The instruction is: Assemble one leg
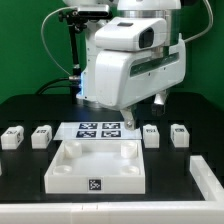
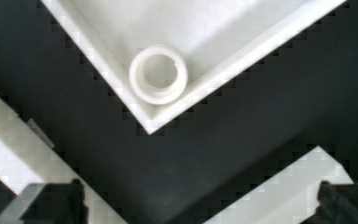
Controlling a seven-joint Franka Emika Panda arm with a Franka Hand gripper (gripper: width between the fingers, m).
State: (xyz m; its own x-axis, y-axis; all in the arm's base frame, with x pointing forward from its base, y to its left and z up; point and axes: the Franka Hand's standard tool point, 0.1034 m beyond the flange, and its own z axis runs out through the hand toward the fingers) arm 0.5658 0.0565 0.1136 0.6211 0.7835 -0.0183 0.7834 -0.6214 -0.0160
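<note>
Although several black-and-white square tags are in sight, none carries writing that can be read, and no brand name shows on the arm [image 1: 130,60] or the parts. On the black table [image 1: 20,175] in the exterior view, four small white legs lie in a loose row: two toward the exterior view's left, the outer leg [image 1: 11,137] and its neighbour [image 1: 41,135], and two toward the exterior view's right, one leg [image 1: 151,134] just beside the arm's lower end and another [image 1: 179,133] beyond it. Between the pairs lies the marker board [image 1: 99,129], its tags showing only blocky patterns. In front of it sits the large white square piece [image 1: 95,167], with one tag on its near face and raised corners. The gripper [image 2: 201,203] hangs by the near corner of that piece on the exterior view's right; the wrist view shows a corner of the piece with a round socket [image 2: 160,74] directly below. Two dark fingertips [image 2: 51,203] stand well apart at the frame's edge with nothing between them, so the hand is wide and empty. All four legs lie apart from the gripper.
</note>
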